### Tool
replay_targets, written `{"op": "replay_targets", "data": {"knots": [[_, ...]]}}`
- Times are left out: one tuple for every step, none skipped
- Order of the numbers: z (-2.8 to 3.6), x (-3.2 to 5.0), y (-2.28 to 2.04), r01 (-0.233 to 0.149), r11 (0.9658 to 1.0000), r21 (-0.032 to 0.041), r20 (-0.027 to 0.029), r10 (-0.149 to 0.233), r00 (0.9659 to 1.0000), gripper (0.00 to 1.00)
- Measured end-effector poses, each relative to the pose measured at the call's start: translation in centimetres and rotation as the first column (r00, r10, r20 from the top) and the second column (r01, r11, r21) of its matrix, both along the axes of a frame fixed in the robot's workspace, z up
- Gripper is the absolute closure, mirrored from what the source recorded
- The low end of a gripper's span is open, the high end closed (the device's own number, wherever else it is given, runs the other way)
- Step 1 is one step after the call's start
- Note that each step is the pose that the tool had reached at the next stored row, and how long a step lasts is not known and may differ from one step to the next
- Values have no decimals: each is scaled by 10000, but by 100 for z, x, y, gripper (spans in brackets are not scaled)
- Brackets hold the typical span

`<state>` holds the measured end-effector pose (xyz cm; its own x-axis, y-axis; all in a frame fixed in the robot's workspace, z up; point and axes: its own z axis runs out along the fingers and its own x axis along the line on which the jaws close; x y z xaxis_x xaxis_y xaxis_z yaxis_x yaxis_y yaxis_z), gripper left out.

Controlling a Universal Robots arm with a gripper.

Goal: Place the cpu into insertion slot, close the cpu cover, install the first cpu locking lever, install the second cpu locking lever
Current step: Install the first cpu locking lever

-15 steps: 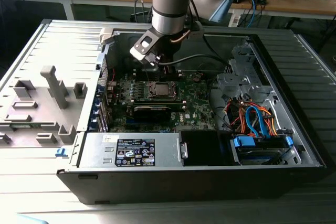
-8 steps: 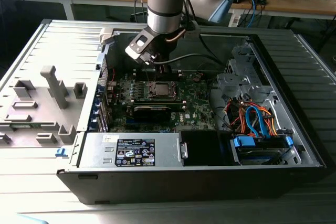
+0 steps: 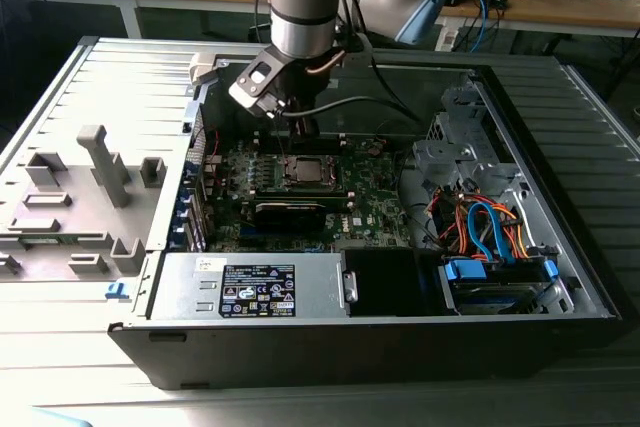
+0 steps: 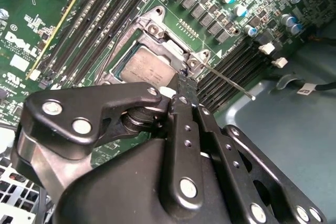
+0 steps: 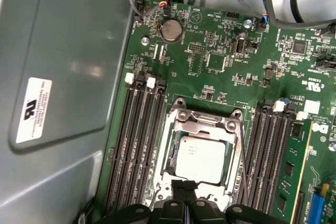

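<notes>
Your gripper has its fingers pressed tight together with nothing between them in both wrist views. The tips are a little above the edge of the cpu cover. The cover lies flat over the insertion slot, and the cpu sits inside, its grey top showing through the window. In the second wrist view, one locking lever sticks out free beside the socket corner. In the exterior view, the slot is at 12 o'clock from the power supply, and the drive cables are at 3 o'clock.
</notes>
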<state>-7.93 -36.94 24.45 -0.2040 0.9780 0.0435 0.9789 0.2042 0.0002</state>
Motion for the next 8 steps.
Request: {"op": "replay_targets", "data": {"knots": [[11,-7,0,-1,10000,0,9,1,10000,89],[22,-16,1,0,10000,0,21,0,10000,89],[38,-31,1,0,10000,0,41,0,10000,89],[48,-48,1,0,10000,0,61,0,10000,89],[51,-57,1,0,10000,2,73,0,10000,89],[55,-65,1,-1,10000,1,82,1,10000,89],[60,-73,2,0,10000,1,89,0,10000,89],[63,-79,2,0,10000,0,96,0,10000,89]]}}
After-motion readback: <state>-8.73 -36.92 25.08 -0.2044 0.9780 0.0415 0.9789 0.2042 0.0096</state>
